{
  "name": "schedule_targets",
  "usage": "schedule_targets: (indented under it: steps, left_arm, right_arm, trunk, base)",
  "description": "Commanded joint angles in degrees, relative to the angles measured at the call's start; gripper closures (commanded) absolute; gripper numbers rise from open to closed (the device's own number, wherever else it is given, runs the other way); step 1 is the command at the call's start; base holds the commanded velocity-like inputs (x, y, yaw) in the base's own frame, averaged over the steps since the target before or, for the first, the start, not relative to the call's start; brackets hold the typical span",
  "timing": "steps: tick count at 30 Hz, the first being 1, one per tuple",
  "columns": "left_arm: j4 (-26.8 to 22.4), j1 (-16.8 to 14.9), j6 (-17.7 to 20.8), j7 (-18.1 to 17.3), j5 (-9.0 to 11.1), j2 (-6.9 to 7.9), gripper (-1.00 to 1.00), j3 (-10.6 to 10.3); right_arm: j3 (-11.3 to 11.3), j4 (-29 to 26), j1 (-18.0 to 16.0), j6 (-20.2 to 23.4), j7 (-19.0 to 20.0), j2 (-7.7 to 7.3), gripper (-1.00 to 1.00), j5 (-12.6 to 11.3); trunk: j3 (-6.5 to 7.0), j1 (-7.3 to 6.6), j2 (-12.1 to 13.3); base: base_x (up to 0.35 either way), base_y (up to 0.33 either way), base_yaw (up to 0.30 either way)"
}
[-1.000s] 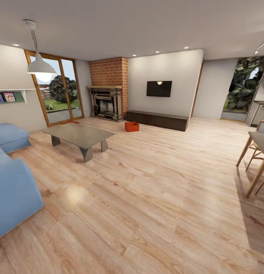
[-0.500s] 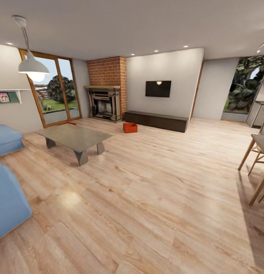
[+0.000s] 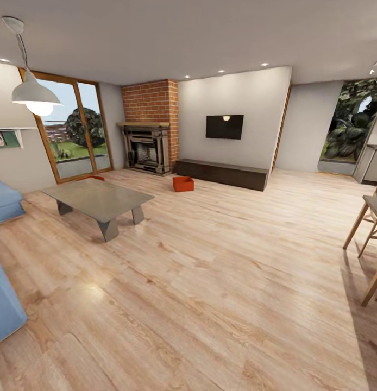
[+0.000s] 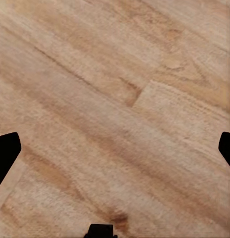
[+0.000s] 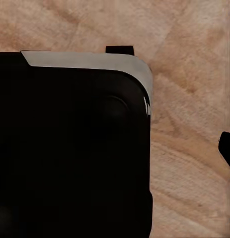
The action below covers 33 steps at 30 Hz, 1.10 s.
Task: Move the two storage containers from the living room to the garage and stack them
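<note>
Living room with light wood plank floor (image 3: 221,282), one orange-red bin far off

Left to right: blue sofa (image 3: 4,304) cut off at the edge, grey low bench (image 3: 99,198), brick fireplace (image 3: 148,127), orange-red rectangular plastic storage container (image 3: 183,183) on the planks beside a dark low cabinet (image 3: 224,172); left tool (image 4: 115,153) spread wide, empty; right tool's state I cannot tell
</note>
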Motion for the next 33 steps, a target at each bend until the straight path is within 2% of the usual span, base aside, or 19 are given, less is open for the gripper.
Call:
schedule_targets:
  steps: [1, 33]
  left_arm:
    - [0.1, 0.0, -0.2, 0.2, 0.6, 0.00, -1.00, -0.5]
    - [0.1, 0.0, -0.6, 0.2, 0.6, 0.00, -1.00, -0.5]
  right_arm:
    - [-0.2, 0.0, 0.0, -0.2, 0.3, -0.01, -1.00, 0.0]
    - [-0.2, 0.0, 0.0, -0.2, 0.3, -0.01, -1.00, 0.0]
  trunk:
    - [-0.06, 0.03, 0.0]
    - [-0.06, 0.03, 0.0]
  base:
    - [0.305, -0.163, 0.000]
    - [0.304, -0.164, 0.000]
